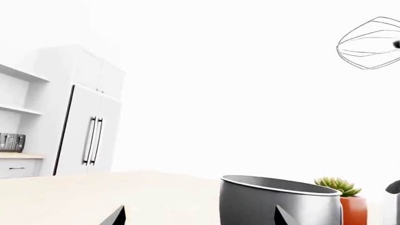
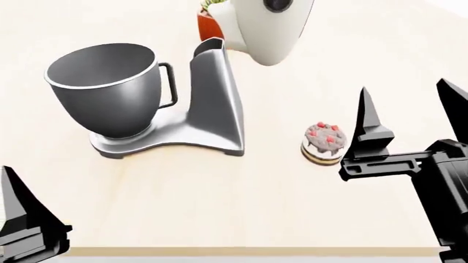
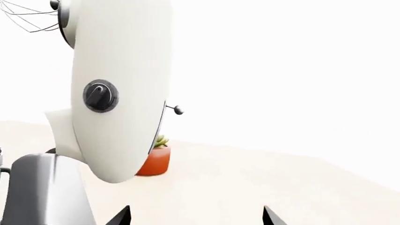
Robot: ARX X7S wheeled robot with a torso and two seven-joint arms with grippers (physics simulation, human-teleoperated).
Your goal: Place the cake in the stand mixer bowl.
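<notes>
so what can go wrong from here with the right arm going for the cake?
1. The tiny round berry-topped cake is small against the open right gripper, which sits beside it; a slightly off closure could knock or crush it.
2. The tilted-up white mixer head overhangs the route to the large dark grey metal bowl; the arm could clip it.
3. The bowl is deep, so a high release may flip the cake.

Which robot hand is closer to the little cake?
The right hand. It sits just beside the cake, open and not touching it. The left hand is far off at the table's near edge, across from it.
</notes>
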